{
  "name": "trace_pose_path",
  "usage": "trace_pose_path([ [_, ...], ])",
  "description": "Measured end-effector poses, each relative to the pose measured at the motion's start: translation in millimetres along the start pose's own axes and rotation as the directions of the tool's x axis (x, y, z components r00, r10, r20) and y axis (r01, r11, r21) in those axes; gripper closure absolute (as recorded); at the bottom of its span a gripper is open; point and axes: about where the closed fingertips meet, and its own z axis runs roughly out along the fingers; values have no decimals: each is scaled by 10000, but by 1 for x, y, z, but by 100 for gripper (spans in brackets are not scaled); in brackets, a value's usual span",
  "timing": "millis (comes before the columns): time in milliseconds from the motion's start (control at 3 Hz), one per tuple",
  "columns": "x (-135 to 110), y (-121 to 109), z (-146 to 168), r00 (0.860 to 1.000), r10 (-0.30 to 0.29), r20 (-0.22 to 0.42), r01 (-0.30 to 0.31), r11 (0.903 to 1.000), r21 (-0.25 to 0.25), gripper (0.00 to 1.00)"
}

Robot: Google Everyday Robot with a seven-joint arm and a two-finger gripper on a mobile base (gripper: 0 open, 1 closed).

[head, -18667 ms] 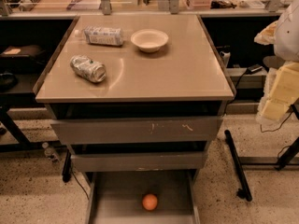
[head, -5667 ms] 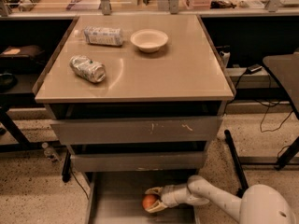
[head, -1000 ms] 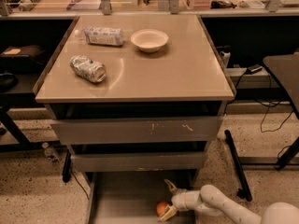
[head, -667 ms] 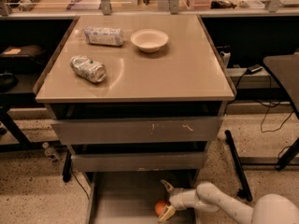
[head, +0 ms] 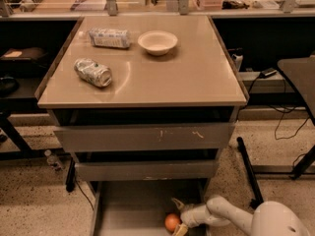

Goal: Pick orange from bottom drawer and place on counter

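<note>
The orange (head: 172, 222) lies on the grey floor of the open bottom drawer (head: 129, 205), near its right front. My gripper (head: 178, 216) reaches in from the lower right on a white arm, low in the drawer. Its fingers stand apart, one tip (head: 175, 202) behind the orange and the other (head: 180, 229) at its front right side. The orange rests close to the front finger. The counter (head: 177, 73) is the tan top of the cabinet above.
On the counter lie a white bowl (head: 157, 42), a crushed can (head: 93, 72) and a plastic bottle. Two wider grey drawers (head: 142, 137) overhang the bottom one. A black table leg (head: 248, 173) stands on the floor to the right.
Over the last second the orange and gripper have hardly moved. Longer ago the orange lay near the drawer's middle; it now lies further right and nearer the front.
</note>
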Motion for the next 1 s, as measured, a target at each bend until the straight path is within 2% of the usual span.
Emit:
trace_pose_path([
  [333, 21, 7, 5, 9997, 151, -201, -155, 9997, -180, 0],
  [667, 21, 7, 5, 9997, 157, -206, -160, 9997, -180, 19],
  [1000, 21, 7, 5, 9997, 157, -206, -161, 9997, -180, 43],
])
